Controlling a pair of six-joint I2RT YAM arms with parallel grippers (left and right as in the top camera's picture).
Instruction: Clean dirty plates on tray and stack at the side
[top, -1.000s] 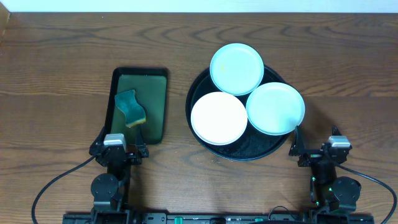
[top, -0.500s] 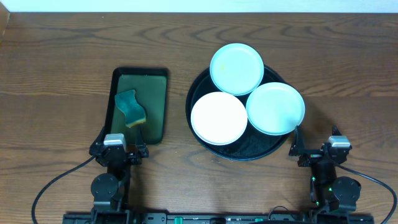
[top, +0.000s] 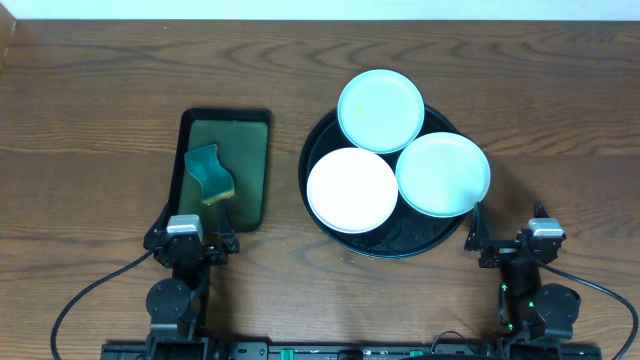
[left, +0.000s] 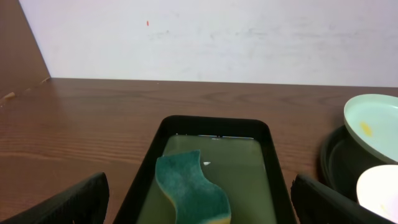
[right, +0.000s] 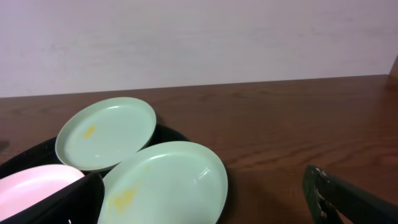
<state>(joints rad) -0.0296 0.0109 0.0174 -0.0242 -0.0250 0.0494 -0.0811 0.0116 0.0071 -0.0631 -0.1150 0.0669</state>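
Three plates lie on the round black tray (top: 385, 240): a pale mint-blue plate (top: 380, 110) at the back, a white-pinkish plate (top: 352, 189) at the front left, and a pale green plate (top: 443, 174) at the right. The right wrist view shows yellow smears on the pale green plate (right: 165, 180) and the mint-blue plate (right: 106, 132), with the pinkish plate (right: 31, 186) at the left. My left gripper (top: 190, 237) is open and empty near the table's front edge. My right gripper (top: 512, 240) is open and empty, right of the tray.
A rectangular black-rimmed green tray (top: 245, 165) holds a teal and yellow sponge (top: 208, 172), just ahead of my left gripper; the tray (left: 261, 158) and the sponge (left: 189, 186) also show in the left wrist view. A wall runs along the table's far edge.
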